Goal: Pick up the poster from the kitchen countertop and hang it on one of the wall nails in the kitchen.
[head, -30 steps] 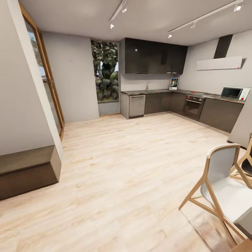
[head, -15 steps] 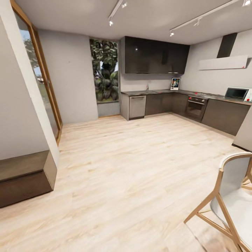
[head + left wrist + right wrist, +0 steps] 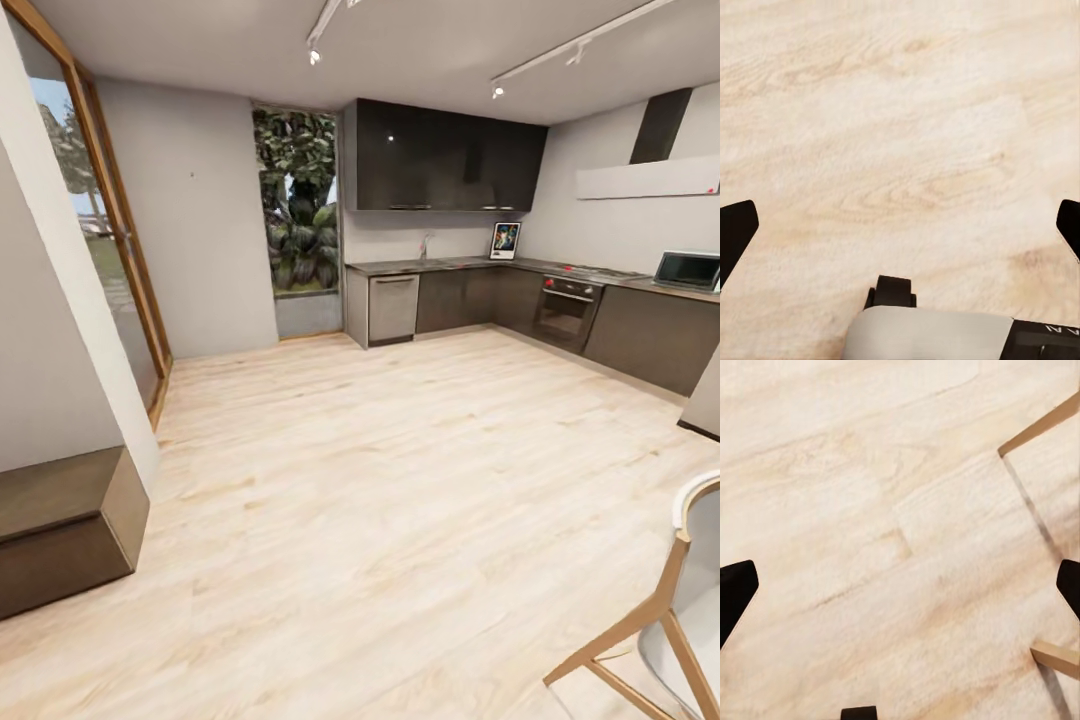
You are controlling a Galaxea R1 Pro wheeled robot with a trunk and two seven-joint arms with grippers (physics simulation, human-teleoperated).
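Far across the room, the poster (image 3: pixel 505 241) stands upright on the kitchen countertop (image 3: pixel 440 264), leaning on the wall in the corner under the dark upper cabinets. A tiny dark speck (image 3: pixel 192 175) that may be a wall nail marks the pale grey wall left of the window. In the left wrist view my left gripper (image 3: pixel 900 225) is open, its black fingertips (image 3: pixel 735 232) wide apart over bare wooden floor. My right gripper (image 3: pixel 900 589) is open too, above the floor, with nothing between its fingertips (image 3: pixel 735 592).
A pale chair with wooden legs (image 3: pixel 680 600) stands close at the lower right; its legs (image 3: pixel 1042 431) show in the right wrist view. A low brown bench (image 3: pixel 60 520) sits at the left by a glass door (image 3: pixel 100 250). Oven (image 3: pixel 565 310) and microwave (image 3: pixel 687 270) line the counter.
The whole head view has shifted: the camera has advanced, so the chair slid toward the lower right edge and the kitchen looks slightly nearer. No object has moved.
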